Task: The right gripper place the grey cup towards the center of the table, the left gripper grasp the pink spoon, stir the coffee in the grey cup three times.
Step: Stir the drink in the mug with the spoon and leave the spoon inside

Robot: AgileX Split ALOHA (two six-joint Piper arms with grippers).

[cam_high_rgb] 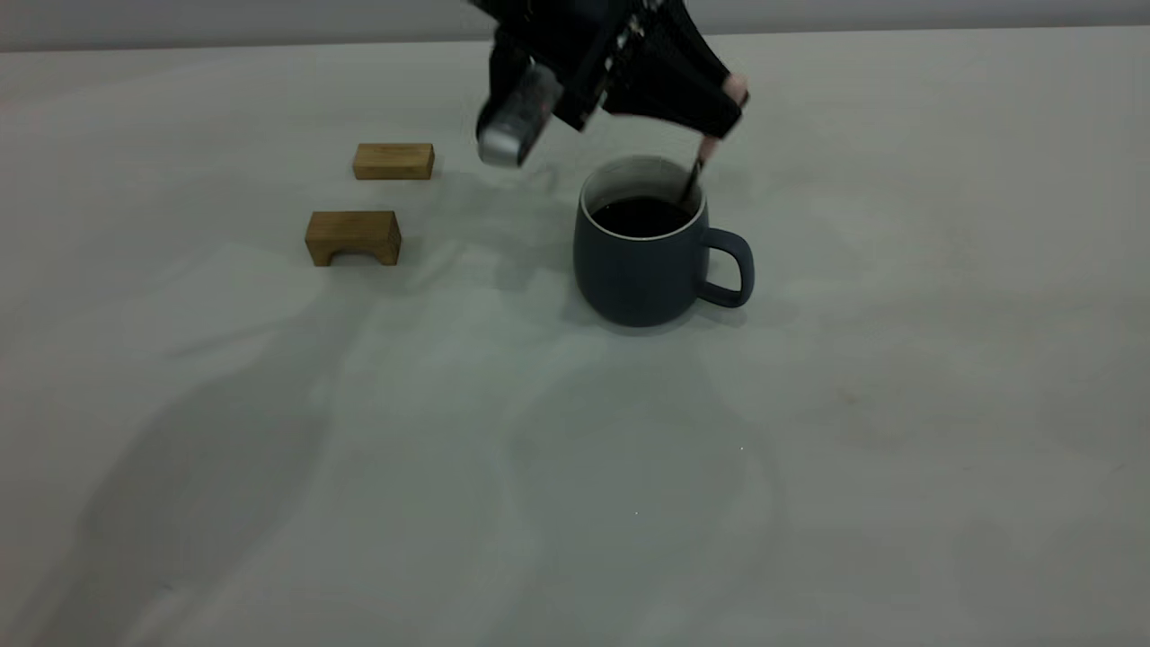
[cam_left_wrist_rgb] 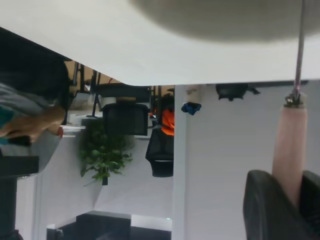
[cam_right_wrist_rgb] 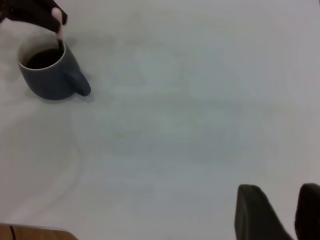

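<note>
Jaws, left: closed on the pale pink handle of the pink spoon (cam_high_rgb: 710,151); the left gripper (cam_high_rgb: 729,106) hangs at upper centre of the exterior view, just above the mug's far rim.
Jaws, right: the right gripper (cam_right_wrist_rgb: 284,212) shows two dark fingers at the lower right of its wrist view with a gap between them and nothing held, so it looks open; it sits well apart from the mug.
Cup position: the grey cup (cam_high_rgb: 642,243) stands upright near the middle of the table (cam_high_rgb: 898,404), handle pointing to the frame's right; the placing step looks done.
Spoon position: handle tilted, thin metal neck running down inside the far right of the rim, bowl hidden under the coffee (cam_high_rgb: 640,217).
Progress: my judgement is that stirring is under way; how many of the three turns are complete cannot be told from this moment.
Left to do: finish any remaining turns.
Cup material: matte slate-grey outside, rounded belly, loop handle, pale rim and whitish inner wall.
Coffee: dark, nearly black, glossy, level a little below the rim.
Spoon material: smooth pink handle, slim grey metal neck.
Table: plain pale matte surface with soft shadows.
Bystanders: flat wooden block (cam_high_rgb: 393,161) and arched wooden block (cam_high_rgb: 353,237) at left of centre, well apart from the mug.
</note>
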